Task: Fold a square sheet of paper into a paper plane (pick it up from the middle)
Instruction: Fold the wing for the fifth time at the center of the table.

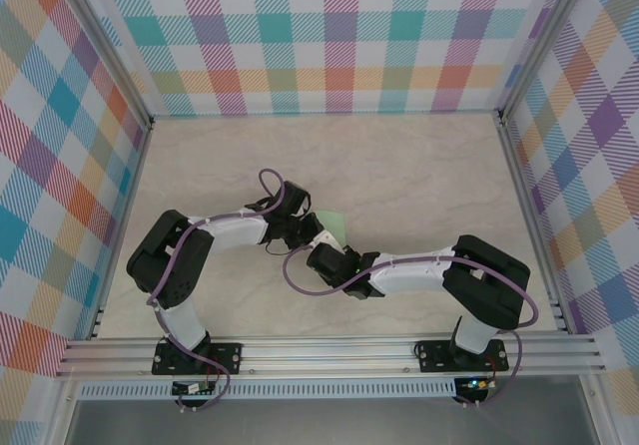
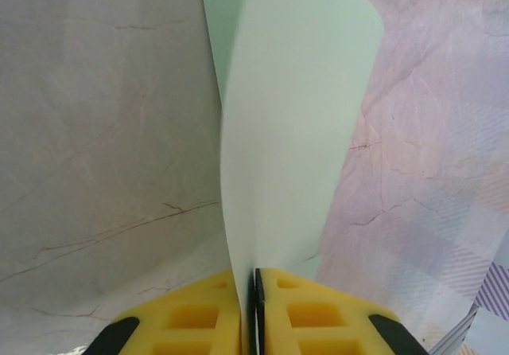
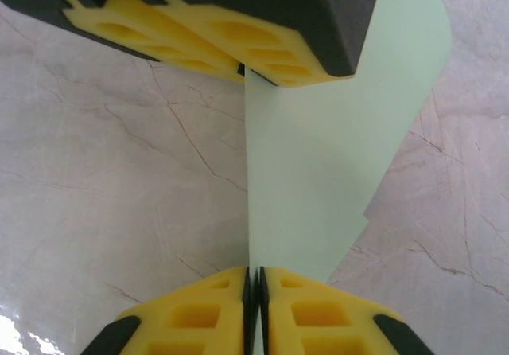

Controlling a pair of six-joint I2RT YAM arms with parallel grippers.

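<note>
Arms: white-shelled left arm (image 1: 235, 230) and right arm (image 1: 414, 270) | joints: bulky black housings (image 1: 165, 260) | cabling: looped purple cables (image 1: 290, 277) | bases: black plates (image 1: 195, 355) | fingers: yellow pocketed pads (image 2: 195, 317), black-cornered

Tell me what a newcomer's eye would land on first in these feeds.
The pale green paper stands out first, held on edge above mid-table and pinched by both arms. In the right wrist view the right gripper clamps one end and the left gripper the opposite end. After that come the loud pastel plaid walls ringing the marbled tabletop.
</note>
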